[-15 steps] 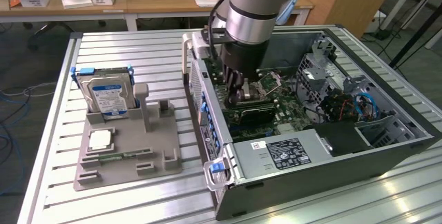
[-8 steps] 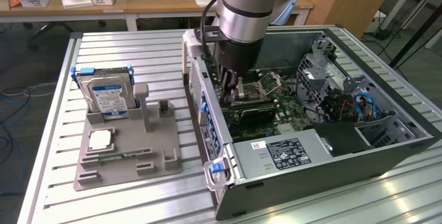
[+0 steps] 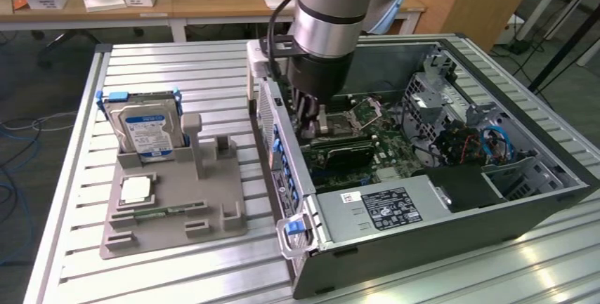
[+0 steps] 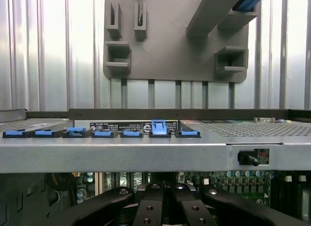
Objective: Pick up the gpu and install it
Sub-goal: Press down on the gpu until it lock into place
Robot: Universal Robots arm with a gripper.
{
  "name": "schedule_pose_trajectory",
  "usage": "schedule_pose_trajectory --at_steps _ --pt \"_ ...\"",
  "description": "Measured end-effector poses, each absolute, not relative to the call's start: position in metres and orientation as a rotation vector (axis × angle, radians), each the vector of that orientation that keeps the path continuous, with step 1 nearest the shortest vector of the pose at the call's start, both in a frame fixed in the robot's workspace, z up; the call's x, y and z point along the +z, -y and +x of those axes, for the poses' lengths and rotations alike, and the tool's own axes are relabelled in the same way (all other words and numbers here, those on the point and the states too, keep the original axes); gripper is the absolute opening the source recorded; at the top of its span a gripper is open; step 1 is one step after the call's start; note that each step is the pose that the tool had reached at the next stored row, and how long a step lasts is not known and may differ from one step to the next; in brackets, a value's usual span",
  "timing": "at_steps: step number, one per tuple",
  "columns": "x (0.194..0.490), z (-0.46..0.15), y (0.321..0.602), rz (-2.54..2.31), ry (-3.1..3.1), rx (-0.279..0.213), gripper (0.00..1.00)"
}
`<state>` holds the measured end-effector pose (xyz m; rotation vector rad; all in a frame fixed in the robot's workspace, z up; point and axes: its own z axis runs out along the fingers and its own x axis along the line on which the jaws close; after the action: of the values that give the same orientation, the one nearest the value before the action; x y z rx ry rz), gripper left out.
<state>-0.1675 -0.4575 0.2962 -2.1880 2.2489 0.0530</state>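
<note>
Beside the computer case (image 3: pixel 450 199), a hard drive (image 3: pixel 145 130) stands upright

hard drive (image 3: pixel 142 133) label, power supply (image 3: pixel 389 208) label, print unreadable

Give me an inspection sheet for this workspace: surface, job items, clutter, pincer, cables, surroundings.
Surface: slatted metal table, holding an open PC case and a grey holder.
Job's things: gpu not made out; arm reaches down into the case over the motherboard. Blue slot latches line the case's rear edge.
Clutter: hard drive upright in the holder; a small flat part lies on the holder.
Pincer: pincer shut, inside the case; what it holds cannot be told.
Cables: blue cable inside the case; cables on the floor.
Surroundings: wooden desks behind, with small boxes.
</note>
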Motion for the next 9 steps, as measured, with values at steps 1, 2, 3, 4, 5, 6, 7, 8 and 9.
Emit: schedule_pose_trajectory --at_steps 1,2,3,4,5,6,7,8,9 --pt "0.2961 -0.1682 0.4573 -2.187 -2.249 0.053 0.11" --pt "0.2961 -0.1687 0.4571 -2.187 -2.249 0.054 0.11" --pt "0.2963 -0.1692 0.4571 -2.188 -2.249 0.054 0.11" --pt "0.2964 -0.1695 0.4570 -2.188 -2.248 0.054 0.11" --pt "0.2965 -0.1700 0.4570 -2.188 -2.248 0.054 0.11" --pt "0.2964 -0.1701 0.4570 -2.188 -2.248 0.054 0.11" --pt "0.2964 -0.1704 0.4570 -2.188 -2.248 0.054 0.11" --pt "0.2964 -0.1705 0.4570 -2.188 -2.248 0.054 0.11" --pt "0.2965 -0.1705 0.4571 -2.188 -2.248 0.054 0.11"
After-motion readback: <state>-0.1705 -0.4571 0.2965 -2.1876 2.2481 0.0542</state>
